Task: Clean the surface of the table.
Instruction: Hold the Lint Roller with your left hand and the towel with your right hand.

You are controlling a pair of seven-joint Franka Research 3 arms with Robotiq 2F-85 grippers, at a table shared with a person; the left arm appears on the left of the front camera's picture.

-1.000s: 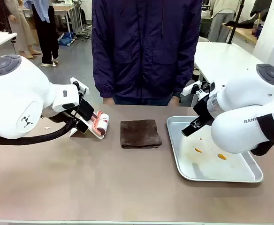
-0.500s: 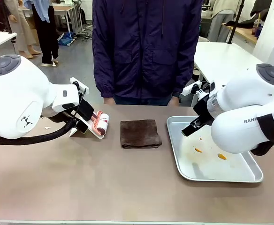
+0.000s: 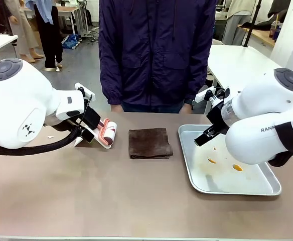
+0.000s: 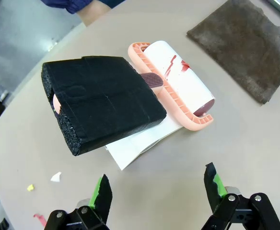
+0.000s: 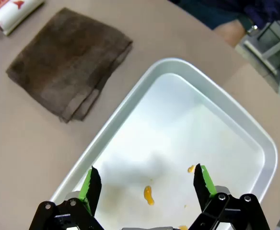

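Table (image 3: pixel 111 196), matte and brownish-tan with a thin pale edge, stretches beneath both claws. The left claw (image 4: pixel 157 184) hangs over its left part with the fingers spread wide and nothing between the green pads. Just ahead of the fingertips a white folded stand with a sloping face stands on the table. On the stand rests a lint roller (image 4: pixel 178 86) with a salmon-pink frame and a white roll smeared with red. A black foam block (image 4: pixel 101 100) sits over the roller's handle, ahead of this claw and toward the left in the wrist view. Whether the block is fixed to the handle cannot be told. Farther ahead and off to the right of the claw, a folded dark brown cloth (image 4: pixel 245 48) lies flat on the table, apart from the roller. A few small paper scraps (image 4: pixel 56 177), white, yellow and red, lie on the table just outside the finger on the left of the wrist view.

The right claw (image 5: pixel 146 177) is likewise released and empty, and it hovers over a shiny metal tray (image 5: pixel 178 64). Below and between its fingers, small orange bits (image 5: pixel 148 195) lie on the tray floor. The cloth lies ahead of this claw and to the left in its wrist view, near the tray's rim but not touching it.

Beyond both claws, a person (image 3: pixel 156 50) in a dark blue jacket stands at the far edge of the table.
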